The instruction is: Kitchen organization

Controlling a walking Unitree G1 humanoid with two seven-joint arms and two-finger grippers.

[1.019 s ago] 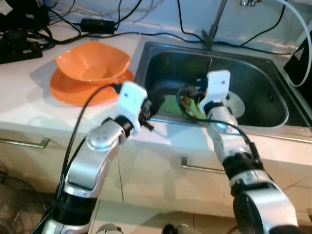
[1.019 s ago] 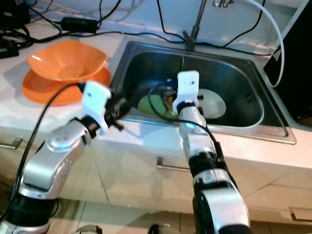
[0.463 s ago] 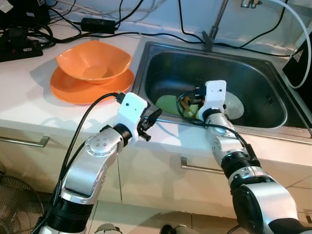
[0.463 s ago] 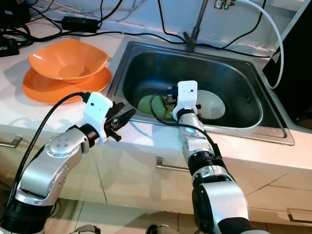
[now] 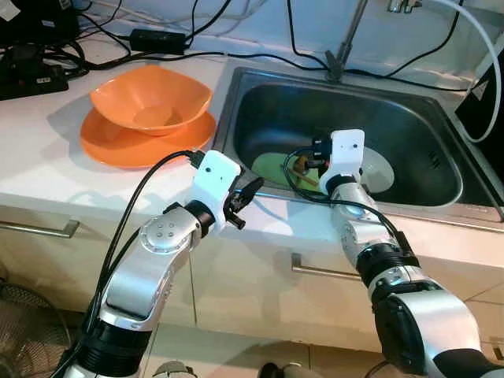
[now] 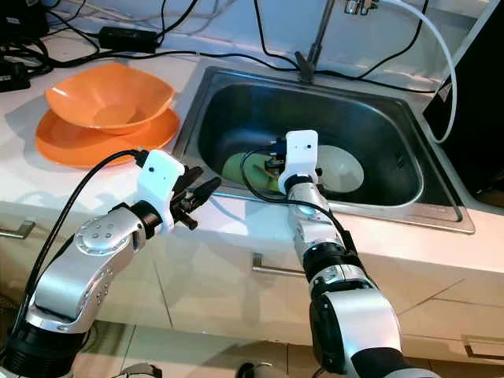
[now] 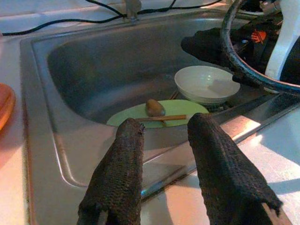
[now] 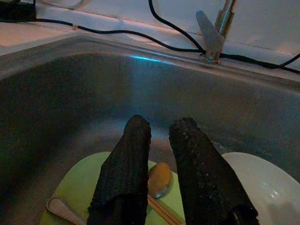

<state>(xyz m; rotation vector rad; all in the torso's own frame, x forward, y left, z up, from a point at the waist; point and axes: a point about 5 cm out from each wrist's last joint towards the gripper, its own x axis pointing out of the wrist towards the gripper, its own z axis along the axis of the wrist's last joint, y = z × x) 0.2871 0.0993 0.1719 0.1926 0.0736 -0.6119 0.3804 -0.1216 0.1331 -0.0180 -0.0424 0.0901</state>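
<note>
Dishes lying in the steel sink [image 5: 425, 126] are what this kitchen tidying turns on: a pale green plate [image 7: 159, 115] rests flat on the basin floor, with a spoon [image 8: 159, 179] and what looks like a wooden stick or chopstick [image 7: 161, 118] across it, and a white bowl [image 7: 206, 84] stands just beside it, toward the robot's right. On the tabletop [image 5: 47, 157] to the left of the sink an orange bowl [image 5: 150, 98] sits on an orange plate [image 5: 118, 146], which looks like the place where cleared dishes are being stacked. The step in hand seems to be reaching into the basin for the next piece. The right gripper [image 8: 159, 159] hangs low inside the sink, right above the spoon and the green plate, its fingers [image 8: 126, 164] parted by a narrow gap and holding nothing. The left gripper [image 7: 161, 154] waits over the front rim of the sink at the tabletop edge, fingers wider apart and empty, pointing toward the plate. Next, the right gripper probably has to drop a little further and settle its fingers on either side of the spoon's thin handle or bowl, then close; the spoon lies flat on a smooth plate, so it could slide or skid away rather than lift.
</note>
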